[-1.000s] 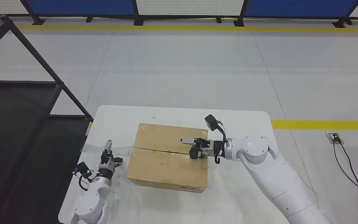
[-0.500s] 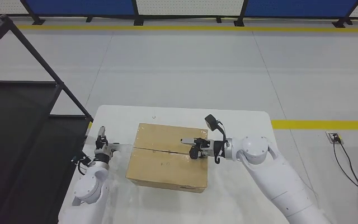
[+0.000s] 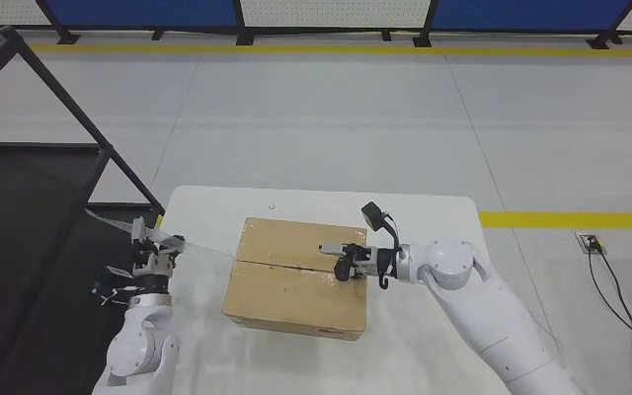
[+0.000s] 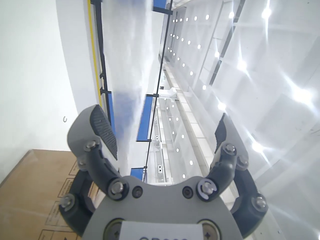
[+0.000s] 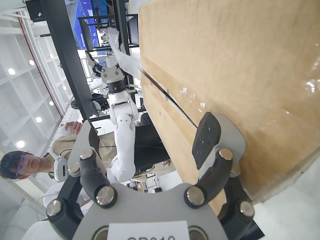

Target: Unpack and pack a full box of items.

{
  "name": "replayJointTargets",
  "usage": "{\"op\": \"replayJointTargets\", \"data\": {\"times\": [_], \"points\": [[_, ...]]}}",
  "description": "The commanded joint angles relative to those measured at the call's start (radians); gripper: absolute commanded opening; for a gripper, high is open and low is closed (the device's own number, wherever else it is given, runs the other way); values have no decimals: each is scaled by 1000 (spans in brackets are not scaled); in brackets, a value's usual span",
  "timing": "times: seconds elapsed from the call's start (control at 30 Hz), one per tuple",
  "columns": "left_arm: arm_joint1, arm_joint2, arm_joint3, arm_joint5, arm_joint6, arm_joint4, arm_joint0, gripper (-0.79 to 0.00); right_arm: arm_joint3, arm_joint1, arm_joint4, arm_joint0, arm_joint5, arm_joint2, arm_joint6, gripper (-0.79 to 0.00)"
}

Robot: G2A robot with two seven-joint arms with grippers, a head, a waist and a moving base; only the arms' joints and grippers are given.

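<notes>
In the top view, the cardboard box (image 3: 296, 281) sits mid-tabletop (image 3: 425, 212), both flaps down. A strip of clear tape (image 3: 202, 249) runs from the left end of its centre seam (image 3: 286, 265) out to the left end effector (image 3: 148, 247), which is at the tabletop's left edge. The right end effector (image 3: 334, 259) is over the right part of the lid, beside the seam.

In the left wrist view, that end effector's jaws stand wide apart with nothing pinched. The tape (image 4: 130, 76) passes along one finger and seems to cling there; actual contact cannot be confirmed.

In the right wrist view, the right end effector (image 5: 150, 123) is also spread and empty, with one pad (image 5: 207, 138) close against the lid just beside the seam.

The step looks like stripping the seal before opening. To do it well, the pull should stay low and in line with the seam, so the last bit lifts cleanly without tearing card. The right side should bear down so the box does not slide left. Since the strip is not clamped, closing on it would make discarding it surer.
</notes>
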Motion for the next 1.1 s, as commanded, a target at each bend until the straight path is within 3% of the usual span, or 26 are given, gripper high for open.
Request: {"op": "replayJointTargets", "data": {"times": [0.0, 0.37, 0.63, 1.07], "points": [[1, -9, -40, 3, -3, 26, 16, 0, 0, 0, 0, 0, 0, 0, 0, 0], [2, -24, -165, 42, -3, 100, 40, 0, 0, 0, 0, 0, 0, 0, 0, 0], [-1, -16, -182, 58, 8, 137, 33, 0, 0, 0, 0, 0, 0, 0, 0, 0], [-10, 59, -318, 10, 31, 294, 70, 0, 0, 0, 0, 0, 0, 0, 0, 0]]}}
